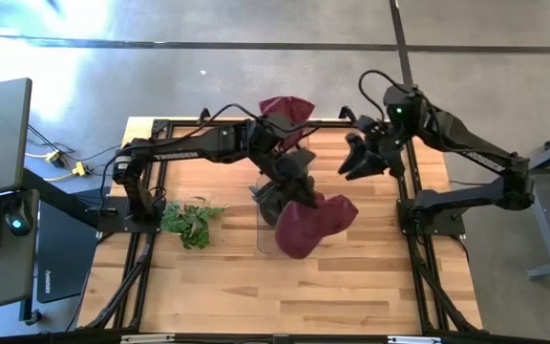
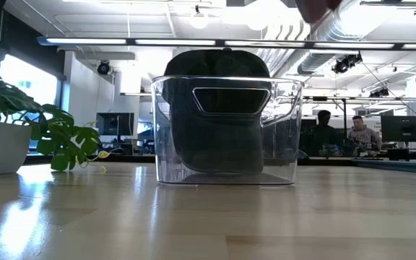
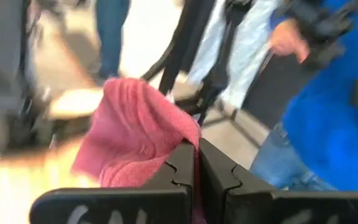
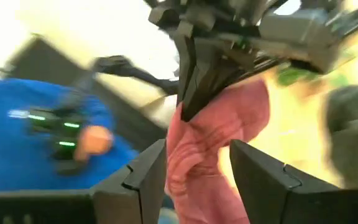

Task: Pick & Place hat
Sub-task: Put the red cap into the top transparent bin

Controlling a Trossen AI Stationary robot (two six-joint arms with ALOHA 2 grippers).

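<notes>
A maroon knitted hat (image 1: 315, 225) hangs bunched from my left gripper (image 1: 290, 191), high above the table and beside a clear plastic bin (image 2: 222, 170). The bin stands on the table with a dark hat (image 2: 219, 108) inside it. In the left wrist view my left gripper (image 3: 196, 152) is shut on the maroon hat (image 3: 135, 124). My right gripper (image 1: 349, 170) hovers open to the hat's right and far side. In the right wrist view its fingers (image 4: 194, 177) frame the hat (image 4: 213, 143) without clearly touching it. My left gripper pinches a fold of the maroon hat's fabric (image 3: 188, 134) between its two fingers. How many layers it has cannot be told. The hat is lifted clear of the table and bin, slack and crumpled beyond the fingertips.
A potted plant (image 1: 191, 220) stands on the table's left part and shows as a white pot with leaves (image 2: 20, 137) in the low view. A second maroon cloth item (image 1: 287, 110) lies at the far edge. People (image 3: 328, 112) stand beyond the table. Bare wood lies along the near edge.
</notes>
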